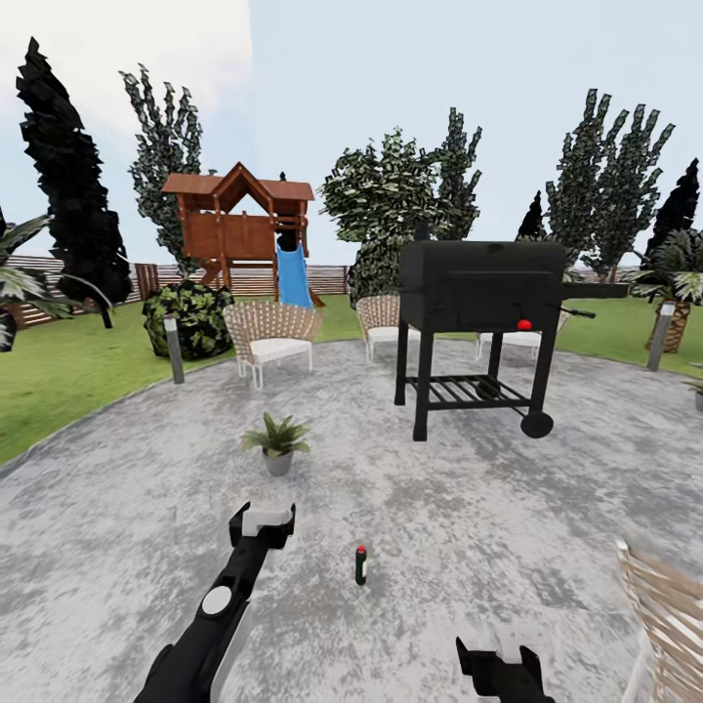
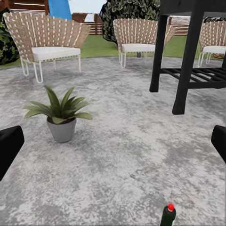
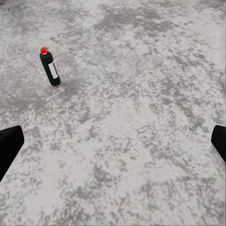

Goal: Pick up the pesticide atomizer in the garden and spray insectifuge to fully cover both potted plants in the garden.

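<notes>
Mottled-grey paving of the patio [image 1: 547,527] carries a black grill [image 1: 483,322], wicker chairs [image 1: 270,337] and one potted plant [image 1: 278,444], with a second pot barely visible at the far right edge. Pesticide atomizer [image 1: 361,564] stands upright on the paving, between and ahead of both arms, ungrasped. Left tool [image 1: 262,522] and right tool [image 1: 500,664] are both released and empty, so by this evidence pickup and all spraying remain.

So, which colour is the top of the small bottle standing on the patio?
Red, on a dark-green pesticide atomizer with a white label; the right wrist view shows it best.
</notes>
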